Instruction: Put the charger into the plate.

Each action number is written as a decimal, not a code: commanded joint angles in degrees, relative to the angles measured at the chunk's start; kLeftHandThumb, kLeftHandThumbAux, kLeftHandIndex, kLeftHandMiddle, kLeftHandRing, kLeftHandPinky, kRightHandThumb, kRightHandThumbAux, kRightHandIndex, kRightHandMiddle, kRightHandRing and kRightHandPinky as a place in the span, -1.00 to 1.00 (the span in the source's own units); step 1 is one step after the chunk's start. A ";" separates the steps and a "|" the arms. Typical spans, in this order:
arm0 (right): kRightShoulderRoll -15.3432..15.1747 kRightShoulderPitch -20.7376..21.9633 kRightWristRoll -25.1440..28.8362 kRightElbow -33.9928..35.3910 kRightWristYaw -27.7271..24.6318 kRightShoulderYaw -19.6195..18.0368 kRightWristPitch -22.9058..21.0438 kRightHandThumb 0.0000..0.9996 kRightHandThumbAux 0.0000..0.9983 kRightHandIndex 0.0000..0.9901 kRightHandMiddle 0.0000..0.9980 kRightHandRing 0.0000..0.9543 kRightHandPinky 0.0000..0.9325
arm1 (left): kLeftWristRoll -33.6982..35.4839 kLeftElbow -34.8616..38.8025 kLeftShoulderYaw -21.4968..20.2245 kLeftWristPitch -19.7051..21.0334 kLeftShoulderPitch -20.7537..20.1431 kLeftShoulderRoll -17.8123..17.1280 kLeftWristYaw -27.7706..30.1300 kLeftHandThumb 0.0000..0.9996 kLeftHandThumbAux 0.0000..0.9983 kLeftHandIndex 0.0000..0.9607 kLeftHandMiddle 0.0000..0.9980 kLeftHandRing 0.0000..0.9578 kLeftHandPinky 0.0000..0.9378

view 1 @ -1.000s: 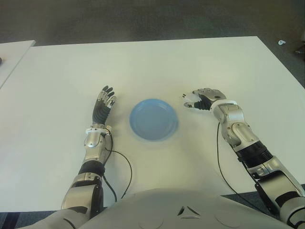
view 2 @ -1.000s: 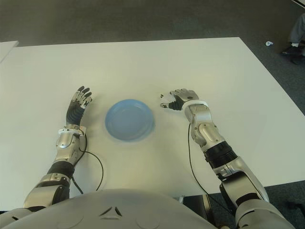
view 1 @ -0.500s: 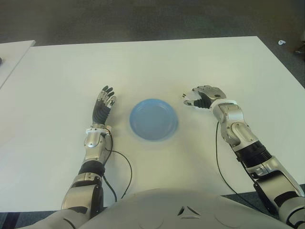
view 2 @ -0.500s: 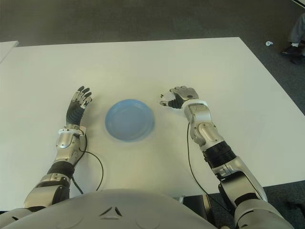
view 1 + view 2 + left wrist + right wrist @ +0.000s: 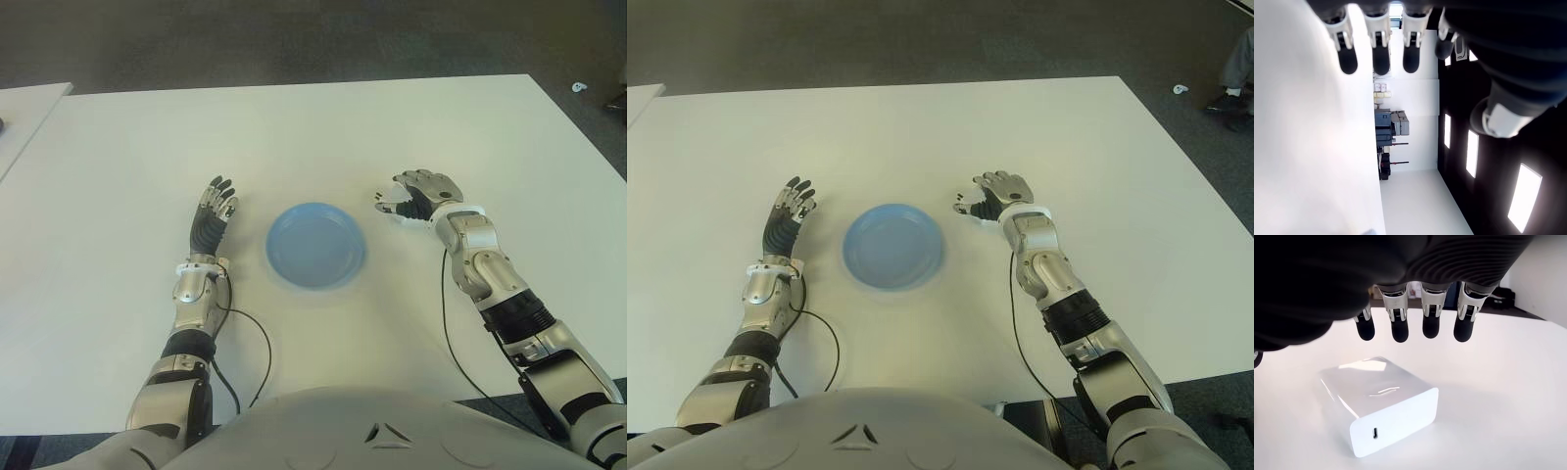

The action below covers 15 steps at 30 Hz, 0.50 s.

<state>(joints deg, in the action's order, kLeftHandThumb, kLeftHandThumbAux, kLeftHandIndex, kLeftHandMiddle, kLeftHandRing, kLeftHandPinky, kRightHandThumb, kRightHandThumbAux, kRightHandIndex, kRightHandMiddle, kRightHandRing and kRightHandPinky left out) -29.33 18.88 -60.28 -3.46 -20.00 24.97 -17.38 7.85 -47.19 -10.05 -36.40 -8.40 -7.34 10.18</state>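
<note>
White worktop (image 5: 323, 127), matte, fills most of both eye views; dark floor (image 5: 294, 39) past its far edge. On it: blue plate (image 5: 315, 245) approx centre, nothing in it. White charger (image 5: 1380, 404) lies flat on the worktop just right of the plate, port end facing the wrist cam, nothing touching it. Black cable (image 5: 257, 345) trails over the near part of the worktop w/ a second cable (image 5: 453, 333) on the right.

The white, boxy charger (image 5: 1382, 401) lay flat on the tabletop (image 5: 323, 137), just right of the empty blue plate (image 5: 315, 245).
</note>
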 commanded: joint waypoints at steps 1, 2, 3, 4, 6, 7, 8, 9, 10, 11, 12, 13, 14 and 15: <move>0.00 -0.15 1.57 -0.62 1.49 -0.65 1.75 -0.37 -0.72 -1.00 -1.00 -1.00 -1.00 | -0.34 -4.85 0.87 4.92 5.50 2.21 0.83 -1.00 0.06 -0.89 -0.73 -0.71 -0.64; 0.01 -0.18 1.64 -0.68 1.74 -0.71 2.00 -0.37 -0.72 -1.00 -1.00 -1.00 -1.00 | -0.34 -4.90 0.85 4.93 5.47 2.19 0.82 -1.00 0.06 -0.89 -0.73 -0.71 -0.64; 0.03 -0.19 1.68 -0.74 1.90 -0.74 2.16 -0.37 -0.71 -1.00 -1.00 -1.00 -1.00 | -0.34 -4.94 0.84 4.94 5.45 2.17 0.83 -1.00 0.06 -0.89 -0.73 -0.71 -0.64; 0.02 -0.27 1.81 -0.77 2.34 -0.84 2.46 -0.37 -0.71 -1.00 -1.00 -1.00 -1.00 | -0.38 -4.97 0.84 4.95 5.44 2.14 0.78 -1.00 0.06 -0.89 -0.73 -0.71 -0.64; 0.01 -0.41 2.03 -0.82 3.10 -1.01 2.89 -0.37 -0.71 -1.00 -1.00 -1.00 -1.00 | -0.43 -5.00 0.85 4.95 5.44 2.11 0.73 -1.00 0.06 -0.89 -0.73 -0.71 -0.64; 0.01 -0.46 2.11 -0.85 3.39 -1.08 3.04 -0.37 -0.71 -1.00 -1.00 -1.00 -1.00 | -0.45 -5.01 0.86 4.96 5.45 2.10 0.71 -1.00 0.06 -0.89 -0.73 -0.71 -0.64; 0.08 -0.50 2.14 -0.93 3.89 -1.14 3.16 -0.37 -0.71 -1.00 -1.00 -1.00 -1.00 | -0.44 -5.05 0.84 5.00 5.41 2.07 0.73 -1.00 0.06 -0.89 -0.73 -0.71 -0.64; 0.20 -0.61 2.15 -1.02 4.81 -1.27 3.31 -0.37 -0.71 -1.00 -1.00 -1.00 -1.00 | -0.41 -5.09 0.82 5.06 5.38 2.05 0.74 -1.00 0.07 -0.90 -0.73 -0.71 -0.64; 0.32 -0.66 2.14 -1.14 5.46 -1.34 3.41 -0.36 -0.71 -1.00 -1.00 -1.00 -1.00 | -0.39 -5.15 0.79 5.12 5.32 2.02 0.76 -1.00 0.07 -0.89 -0.74 -0.71 -0.64; 0.44 -0.74 2.12 -1.26 6.25 -1.44 3.50 -0.36 -0.71 -1.00 -1.00 -1.00 -1.00 | -0.36 -5.21 0.76 5.16 5.28 2.01 0.76 -1.00 0.07 -0.89 -0.74 -0.71 -0.64; 0.50 -0.78 2.12 -1.34 6.73 -1.50 3.55 -0.36 -0.71 -1.00 -1.00 -1.00 -1.00 | -0.36 -5.24 0.75 5.19 5.25 2.00 0.76 -1.00 0.07 -0.89 -0.74 -0.71 -0.64; 0.64 -0.82 2.07 -1.46 7.39 -1.57 3.53 -0.36 -0.70 -1.00 -1.00 -1.00 -1.00 | -0.34 -5.29 0.72 5.21 5.21 1.97 0.77 -1.00 0.07 -0.89 -0.74 -0.71 -0.64; 0.73 -0.85 2.05 -1.54 7.86 -1.61 3.51 -0.36 -0.70 -1.00 -1.00 -1.00 -1.00 | -0.33 -5.33 0.70 5.23 5.18 1.95 0.78 -1.00 0.07 -0.89 -0.74 -0.71 -0.64; 0.92 -0.91 1.89 -1.63 8.64 -1.68 3.29 -0.36 -0.70 -1.00 -1.00 -1.00 -1.00 | -0.34 -5.36 0.70 5.19 5.17 1.92 0.79 -1.00 0.07 -0.89 -0.73 -0.71 -0.64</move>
<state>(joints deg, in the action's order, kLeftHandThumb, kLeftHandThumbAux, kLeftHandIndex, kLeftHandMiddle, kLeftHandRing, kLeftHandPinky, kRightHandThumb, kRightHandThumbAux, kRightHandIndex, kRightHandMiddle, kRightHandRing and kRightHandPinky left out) -29.23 18.70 -58.81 -4.21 -13.19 23.55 -14.43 7.86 -47.20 -10.09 -36.40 -8.41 -7.34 10.18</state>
